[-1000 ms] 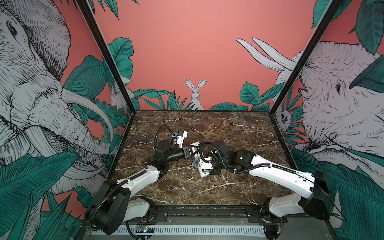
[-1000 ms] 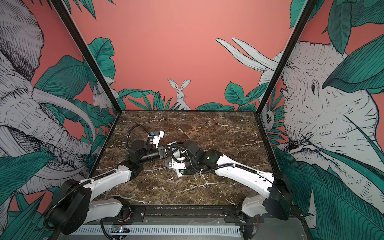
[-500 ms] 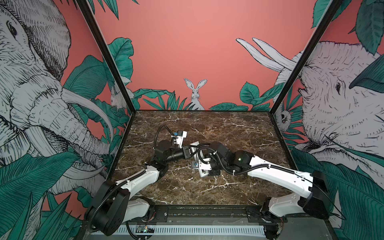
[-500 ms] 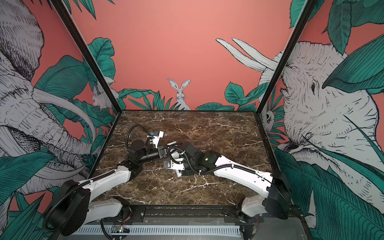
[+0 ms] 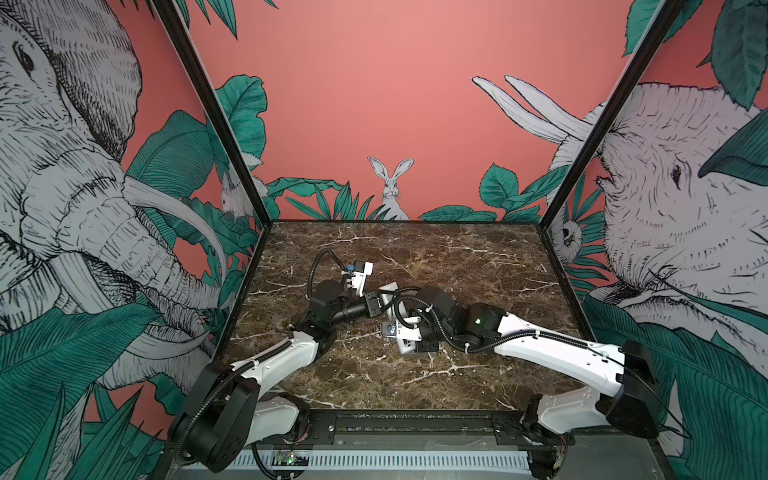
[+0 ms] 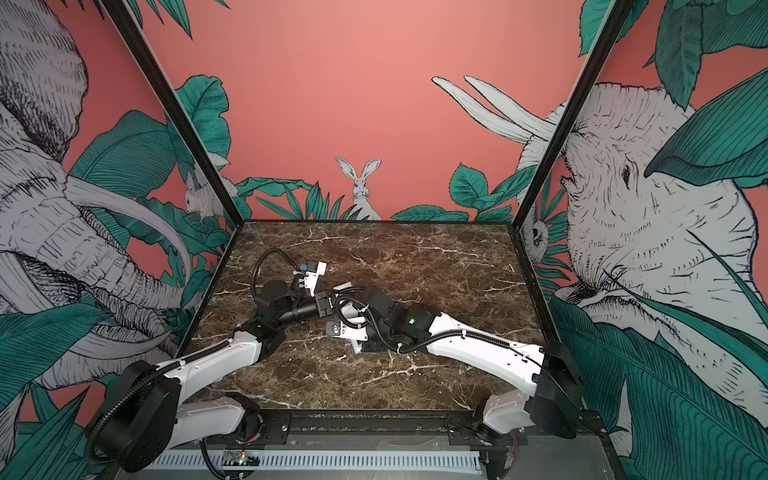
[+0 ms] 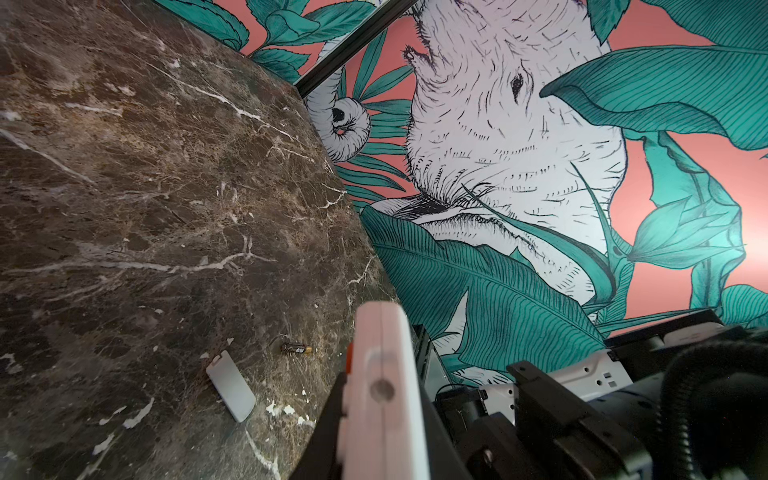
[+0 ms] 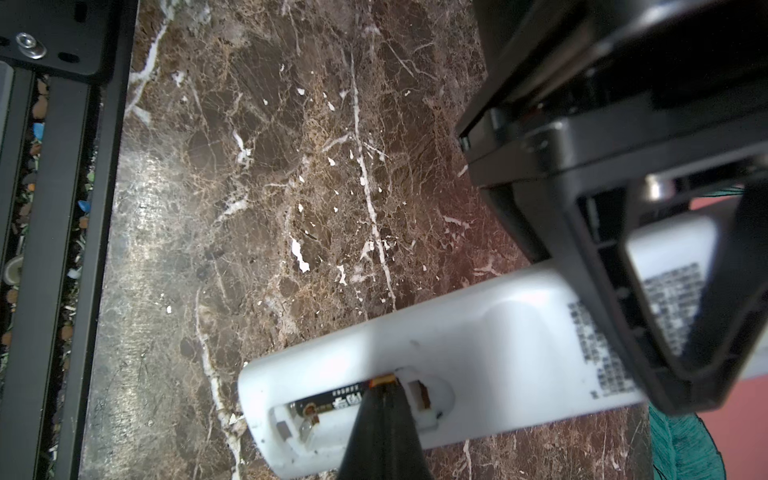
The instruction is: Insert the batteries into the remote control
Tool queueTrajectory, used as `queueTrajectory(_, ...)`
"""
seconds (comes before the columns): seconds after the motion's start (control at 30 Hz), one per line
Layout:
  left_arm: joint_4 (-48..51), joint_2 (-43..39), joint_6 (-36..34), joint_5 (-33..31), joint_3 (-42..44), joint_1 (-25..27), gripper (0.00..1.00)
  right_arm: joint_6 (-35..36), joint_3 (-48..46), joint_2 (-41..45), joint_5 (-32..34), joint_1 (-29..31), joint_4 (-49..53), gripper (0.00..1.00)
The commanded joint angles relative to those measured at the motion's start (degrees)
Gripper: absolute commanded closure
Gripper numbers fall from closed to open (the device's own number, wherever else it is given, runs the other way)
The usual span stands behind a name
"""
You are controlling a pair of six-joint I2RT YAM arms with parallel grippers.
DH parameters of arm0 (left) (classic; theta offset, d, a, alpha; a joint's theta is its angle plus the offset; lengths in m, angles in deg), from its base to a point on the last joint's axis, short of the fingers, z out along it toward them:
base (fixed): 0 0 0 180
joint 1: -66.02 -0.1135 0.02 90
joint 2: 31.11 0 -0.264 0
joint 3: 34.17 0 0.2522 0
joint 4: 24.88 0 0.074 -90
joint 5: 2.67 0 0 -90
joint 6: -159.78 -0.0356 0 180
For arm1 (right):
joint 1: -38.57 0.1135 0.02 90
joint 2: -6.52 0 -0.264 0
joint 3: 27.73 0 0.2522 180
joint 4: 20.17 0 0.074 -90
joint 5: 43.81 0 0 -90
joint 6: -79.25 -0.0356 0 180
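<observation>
A robot test booth is shown: a marble tabletop (image 5: 457, 257) is walled by printed jungle panels (image 5: 374, 104) held in black posts (image 5: 216, 112), and a left arm (image 5: 282, 361) and a right arm (image 5: 557, 357) are mounted on a front rail (image 5: 415, 424).

The left gripper (image 7: 380, 419) is clamped across the remote control (image 8: 478, 345). The right gripper (image 8: 384, 411), jaws pressed together, is tipped into its open compartment, with both grippers held well above the table.

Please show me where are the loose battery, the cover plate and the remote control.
loose battery (image 7: 296, 348), left wrist view, middle of its dark body.
cover plate (image 7: 231, 385), left wrist view, centre of its white face.
remote control (image 8: 490, 340), right wrist view, plain white back.
</observation>
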Motion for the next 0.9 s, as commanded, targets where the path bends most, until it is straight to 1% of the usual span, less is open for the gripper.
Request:
queueTrajectory(0.0, -3.2, -3.1, 1.3, 0.8, 0.2, 0.2, 1.0, -0.8, -1.0, -0.7, -0.7, 0.6, -1.8, 0.96)
queueTrajectory(0.27, -1.9, -3.8, 0.5, 0.1, 0.5, 0.1, 1.0, -1.6, -1.6, 0.7, -0.9, 0.7, -2.4, 0.94)
queueTrajectory(0.57, 2.8, -4.5, -2.2, -1.9, 0.6, -0.5, 1.0, -3.4, -2.2, 3.3, -1.0, 0.6, -3.8, 0.84)
queueTrajectory(0.87, 5.6, -4.5, -3.6, -3.1, 0.2, -1.4, 1.0, -7.2, -4.7, 9.2, -1.9, 0.6, -5.9, 0.77)
